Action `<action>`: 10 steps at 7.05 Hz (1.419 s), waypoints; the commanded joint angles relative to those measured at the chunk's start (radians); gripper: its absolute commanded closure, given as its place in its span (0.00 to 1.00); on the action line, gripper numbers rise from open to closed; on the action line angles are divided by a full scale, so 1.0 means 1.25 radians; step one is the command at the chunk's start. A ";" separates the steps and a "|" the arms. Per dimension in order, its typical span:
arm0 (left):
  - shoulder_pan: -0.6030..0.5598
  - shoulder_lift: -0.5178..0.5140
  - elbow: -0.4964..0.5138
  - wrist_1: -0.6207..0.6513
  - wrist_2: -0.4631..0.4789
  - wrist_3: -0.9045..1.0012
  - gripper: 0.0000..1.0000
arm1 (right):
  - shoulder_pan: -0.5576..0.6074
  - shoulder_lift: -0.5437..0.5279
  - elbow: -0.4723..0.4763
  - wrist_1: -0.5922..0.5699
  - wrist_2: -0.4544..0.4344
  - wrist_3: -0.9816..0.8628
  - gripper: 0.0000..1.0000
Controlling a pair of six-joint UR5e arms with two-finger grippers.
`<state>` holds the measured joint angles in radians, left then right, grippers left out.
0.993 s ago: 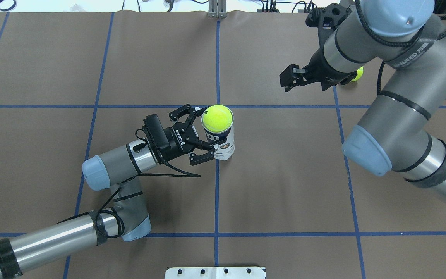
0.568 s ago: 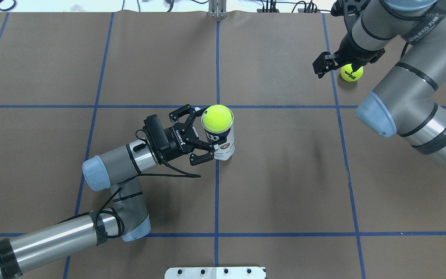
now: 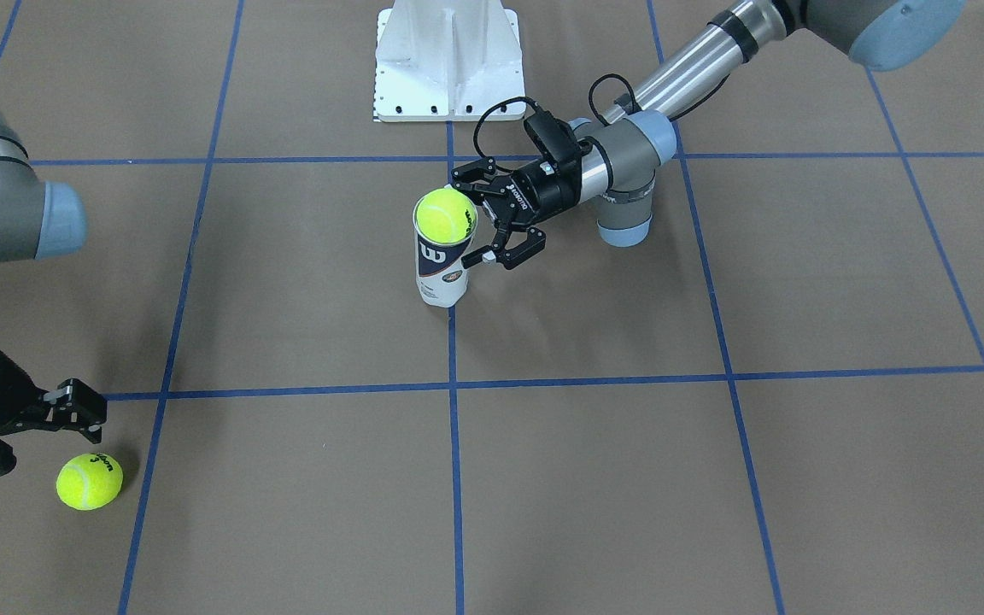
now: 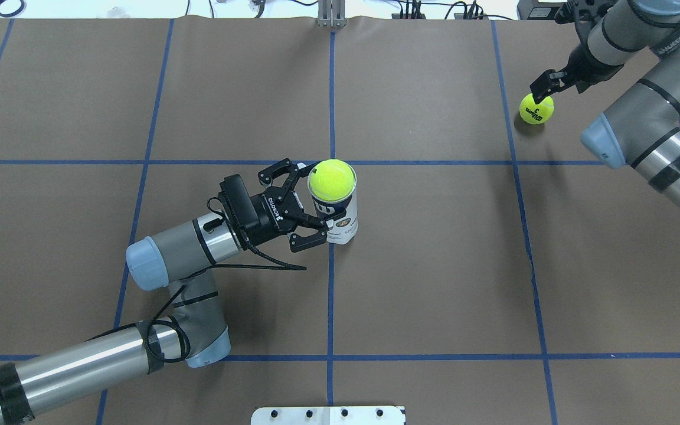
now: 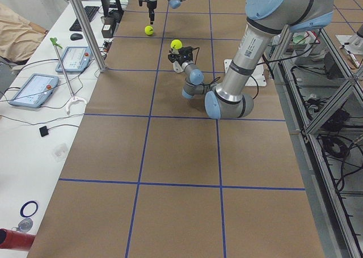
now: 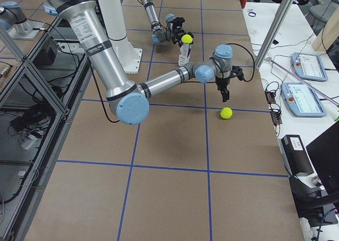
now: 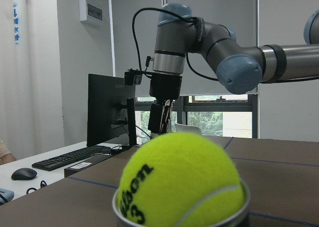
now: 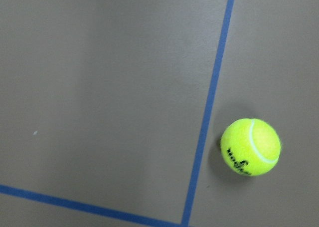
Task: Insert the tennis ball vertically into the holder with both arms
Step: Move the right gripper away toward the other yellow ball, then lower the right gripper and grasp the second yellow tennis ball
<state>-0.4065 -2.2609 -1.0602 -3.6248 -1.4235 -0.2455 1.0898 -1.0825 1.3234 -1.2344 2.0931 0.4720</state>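
The holder (image 4: 343, 221) stands upright at mid-table, a clear can with a white and navy label (image 3: 441, 265). A yellow tennis ball (image 4: 332, 180) sits in its mouth and fills the left wrist view (image 7: 179, 179). My left gripper (image 4: 311, 203) is open, level with the can's upper part, its fingers spread on either side of the near wall. A second tennis ball (image 4: 536, 109) lies on the table at the far right (image 3: 89, 481). My right gripper (image 4: 539, 88) hangs just above and beside it, pointing down and looking open with nothing held.
A white metal pedestal base (image 3: 448, 60) is bolted at the table's robot-side edge. Blue tape lines (image 4: 331, 295) grid the brown surface. A side desk with tablets (image 5: 34, 88) and a keyboard runs along the operators' edge.
My right arm has swung away from the middle to the far right, and its gripper now hangs over the loose ball. The left arm, the holder and its ball have not moved.
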 commanded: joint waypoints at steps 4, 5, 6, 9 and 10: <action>-0.001 0.001 -0.002 0.000 0.000 0.000 0.02 | 0.017 0.051 -0.121 0.063 0.002 0.001 0.01; -0.001 0.001 -0.002 0.000 0.000 0.000 0.02 | 0.015 0.071 -0.144 0.082 0.003 0.022 0.01; -0.001 0.000 -0.002 0.000 0.000 0.000 0.02 | 0.013 0.071 -0.175 0.145 0.016 0.070 0.01; 0.000 0.000 -0.002 -0.001 0.000 0.000 0.02 | 0.003 0.081 -0.237 0.225 0.023 0.131 0.01; 0.000 0.001 -0.002 -0.001 0.000 0.000 0.02 | 0.002 0.083 -0.237 0.227 0.031 0.149 0.01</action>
<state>-0.4069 -2.2602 -1.0630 -3.6258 -1.4236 -0.2454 1.0957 -0.9844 1.0323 -0.9591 2.1225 0.6251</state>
